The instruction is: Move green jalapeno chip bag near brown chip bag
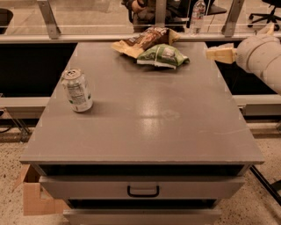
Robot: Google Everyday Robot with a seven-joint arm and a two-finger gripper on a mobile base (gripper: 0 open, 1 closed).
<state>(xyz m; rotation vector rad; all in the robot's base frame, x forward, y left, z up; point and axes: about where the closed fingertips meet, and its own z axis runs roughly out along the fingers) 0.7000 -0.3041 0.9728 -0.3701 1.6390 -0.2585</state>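
Note:
The green jalapeno chip bag lies flat on the grey table at the far middle. Its upper left edge touches the brown chip bag, which lies just behind it to the left. My gripper hangs over the table's far right edge, on the end of the white arm. It is to the right of the green bag, clear of it, and holds nothing.
A silver soda can stands upright on the left side of the table. A water bottle stands behind the far rail. A drawer handle is below the front edge. A cardboard box sits on the floor at lower left.

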